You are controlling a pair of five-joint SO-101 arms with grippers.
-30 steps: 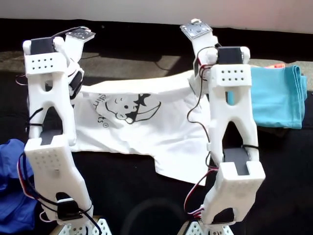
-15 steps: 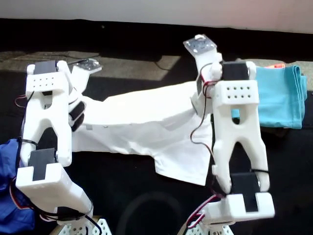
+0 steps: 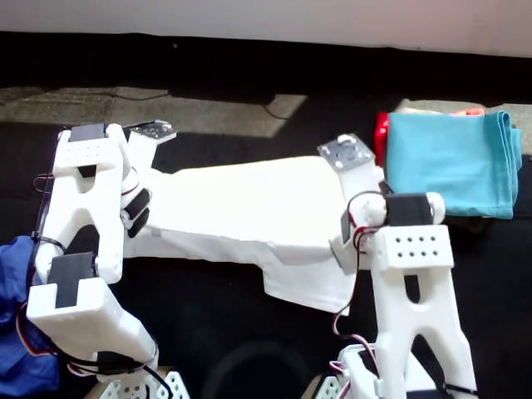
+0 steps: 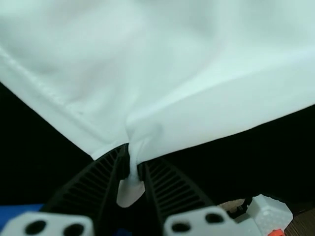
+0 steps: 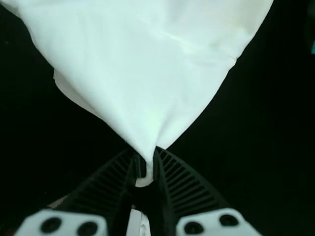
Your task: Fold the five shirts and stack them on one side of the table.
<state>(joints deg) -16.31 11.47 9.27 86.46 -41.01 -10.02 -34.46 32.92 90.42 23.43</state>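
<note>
Black table (image 3: 208, 332), seen from above. White shirt (image 3: 249, 216) spans the centre, doubled over on itself; its fold is judged unfinished. Folded teal shirt (image 3: 453, 162) lies at the right side over a red cloth (image 3: 381, 137). Crumpled blue shirt (image 3: 17, 316) waits at the left edge. Left gripper (image 4: 131, 164) and right gripper (image 5: 146, 166) each pinch an edge of the white shirt.

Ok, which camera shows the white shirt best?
The high view: nearly the whole white shirt is in sight, doubled over on itself. The wrist views give close-ups of cloth pinched in the left gripper and right gripper.
</note>
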